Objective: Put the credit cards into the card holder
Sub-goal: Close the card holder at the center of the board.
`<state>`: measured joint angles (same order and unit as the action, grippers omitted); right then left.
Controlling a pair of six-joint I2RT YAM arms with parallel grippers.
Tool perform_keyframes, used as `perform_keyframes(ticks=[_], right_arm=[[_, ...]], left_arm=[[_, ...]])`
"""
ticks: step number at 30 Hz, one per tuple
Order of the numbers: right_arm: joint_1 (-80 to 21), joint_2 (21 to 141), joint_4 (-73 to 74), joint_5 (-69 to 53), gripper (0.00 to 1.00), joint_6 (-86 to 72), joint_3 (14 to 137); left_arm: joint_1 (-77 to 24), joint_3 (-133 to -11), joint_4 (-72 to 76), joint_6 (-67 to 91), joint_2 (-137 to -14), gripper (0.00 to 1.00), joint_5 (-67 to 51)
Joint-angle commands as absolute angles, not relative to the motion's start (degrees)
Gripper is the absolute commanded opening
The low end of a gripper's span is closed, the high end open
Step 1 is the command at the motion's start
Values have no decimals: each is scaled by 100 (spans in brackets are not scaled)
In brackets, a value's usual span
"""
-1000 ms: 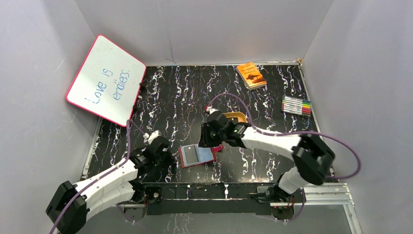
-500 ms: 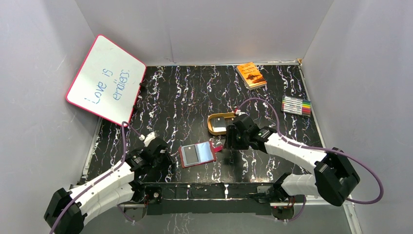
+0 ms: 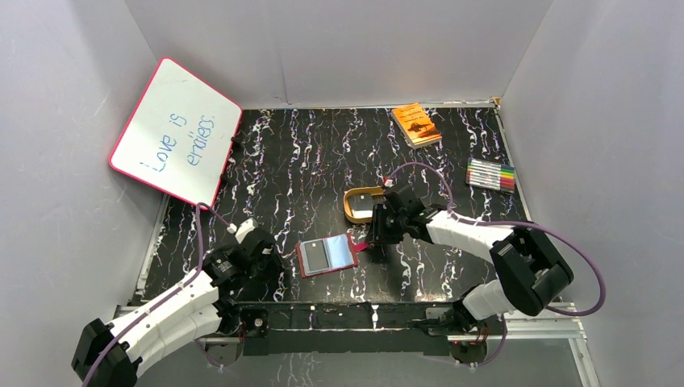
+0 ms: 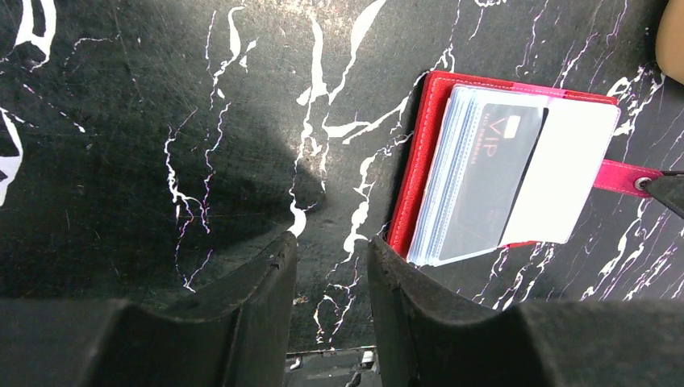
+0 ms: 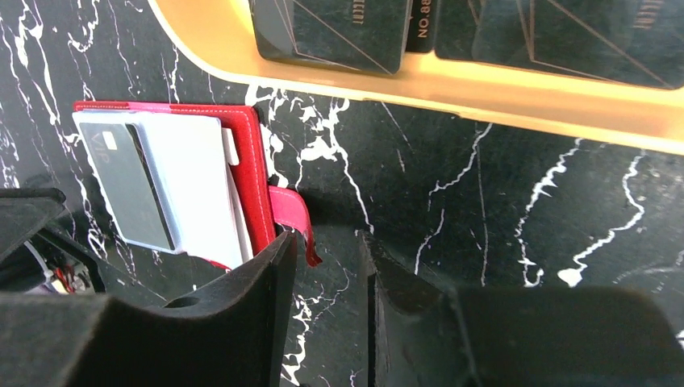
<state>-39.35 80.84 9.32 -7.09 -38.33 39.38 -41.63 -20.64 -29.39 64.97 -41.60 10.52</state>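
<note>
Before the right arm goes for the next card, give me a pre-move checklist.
1. Card holder lying open: ok.
2. VIP card seated in a sleeve: ok.
3. Dark cards left in gold tray: ok.
4. Right claw empty, jaws apart: ok.
5. Left claw empty, beside holder: ok.
6. Free sleeve for next card: cannot tell.
</note>
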Motion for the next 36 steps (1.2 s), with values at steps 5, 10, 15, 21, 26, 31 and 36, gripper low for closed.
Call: perform_keyframes(ticks=[5,10,15,21,26,31,36], right_arm=[[-3922,8357,568,-1216,33,-3817,4112],[-3923,8178,729,-1224,6,-3834,4150],[-3956,7600,997,-1341,0,-3637,4285],[-4260,7280,731,-1964,0,-3571,4484],[-4852,7764,405,-2013,0,-3673,4787],[-5250,8424,-244,-1987,0,-3981,4955],[-5557,9009,-677,-1920,0,-4201,5178]], left_arm=[[-4166,-2241,-3106,6514,-4197,36,1160],[-4162,-2160,-2977,6504,-4251,36,1116],[-4165,-2067,-2799,6449,-4382,36,1071],[-4160,-1781,-2058,6469,-4848,33,793],[-4166,-1701,-1526,6426,-5271,27,525],[-4159,-1735,-1485,6352,-5423,19,525],[-4165,-1624,-1419,6369,-5379,12,491]])
